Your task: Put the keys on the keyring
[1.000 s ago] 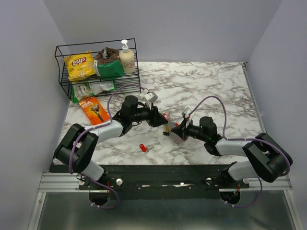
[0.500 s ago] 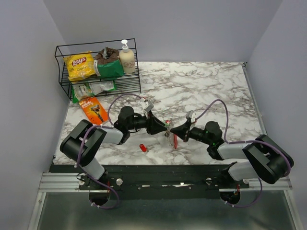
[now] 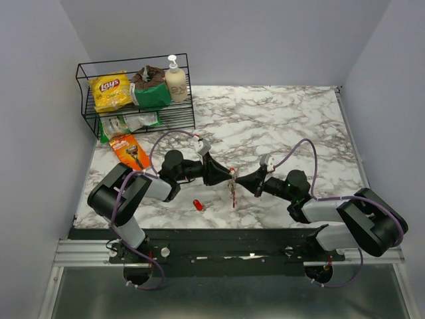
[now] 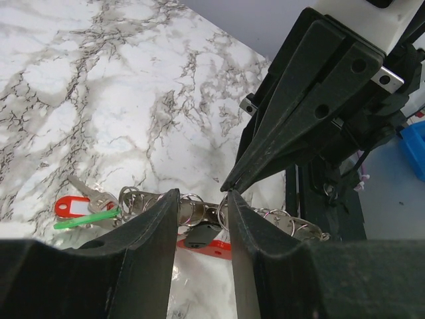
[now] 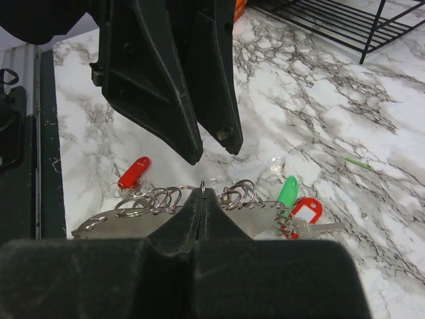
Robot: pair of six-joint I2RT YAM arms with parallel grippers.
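Note:
The keyring [image 5: 156, 199], a silvery strip strung with several metal rings and backed by a red strip [image 4: 214, 248], hangs just above the table between the two arms [image 3: 233, 189]. My right gripper [image 5: 201, 194] is shut on its middle. A green-headed key [image 5: 287, 189] and a red-headed key [image 5: 305, 212] hang at one end. Another red key [image 3: 198, 204] lies loose on the marble. My left gripper [image 4: 202, 203] is open, its fingers [image 5: 192, 143] apart just over the rings and facing the right gripper [image 3: 244, 181].
A black wire rack [image 3: 133, 61] with a chips bag, green packet and soap bottle stands at the back left. An orange package [image 3: 131, 153] lies in front of it. Walls close in on both sides.
My right gripper has risen and my left has sunk slightly; both are about as near the front edge as before, keeping the keyring between them. The red strip now hangs down. My left jaws have narrowed a little.

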